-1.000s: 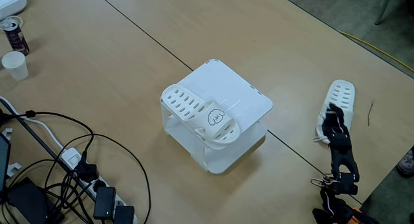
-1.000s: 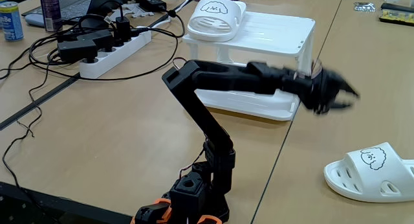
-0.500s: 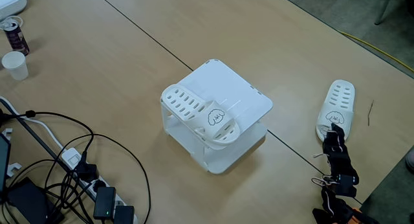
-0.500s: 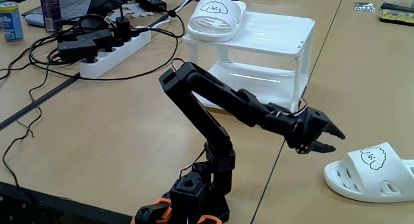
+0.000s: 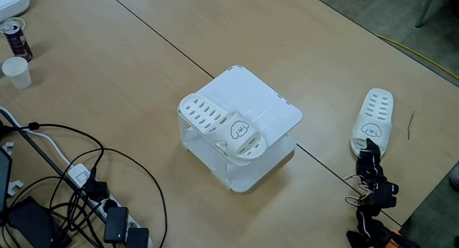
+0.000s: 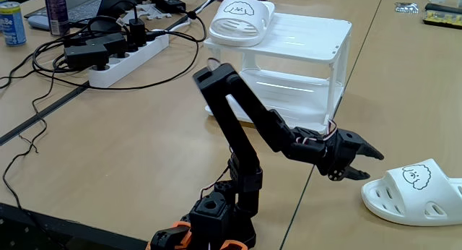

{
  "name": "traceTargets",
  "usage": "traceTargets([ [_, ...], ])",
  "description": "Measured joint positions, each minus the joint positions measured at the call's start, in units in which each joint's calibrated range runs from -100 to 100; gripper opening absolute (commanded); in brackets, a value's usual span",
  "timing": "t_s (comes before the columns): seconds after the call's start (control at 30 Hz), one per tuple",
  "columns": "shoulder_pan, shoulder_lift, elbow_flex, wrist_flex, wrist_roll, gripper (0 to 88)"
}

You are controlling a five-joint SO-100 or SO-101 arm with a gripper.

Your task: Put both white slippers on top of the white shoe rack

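High fixed view: one white rubbery vented slipper (image 5: 221, 126) sits on the squarish white plastic shoe rack (image 5: 251, 97), frame centre; the second slipper (image 5: 376, 119) lies on the table, right. Low view: my gripper (image 6: 369, 165), fingers spread, empty, near it. Half done.

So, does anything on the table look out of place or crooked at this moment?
One white slipper sits on the white shoe rack at a slant, its toe end hanging over the rack's edge. The second slipper lies on the table, with the open gripper just short of it. Nothing looks spilled or damaged.
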Motion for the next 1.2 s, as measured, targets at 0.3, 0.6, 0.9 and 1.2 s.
traceTargets([
  [0.3, 0.00, 11.05, -0.09, -10.56, 0.00, 18.7],
  [0.6, 2.32, 18.14, -9.34, -12.02, 0.00, 18.7],
  [0.9, 5.92, 25.73, -18.15, -12.10, 0.00, 18.7],
  [1.2, 5.99, 28.54, -21.74, -12.10, 0.00, 18.7],
])
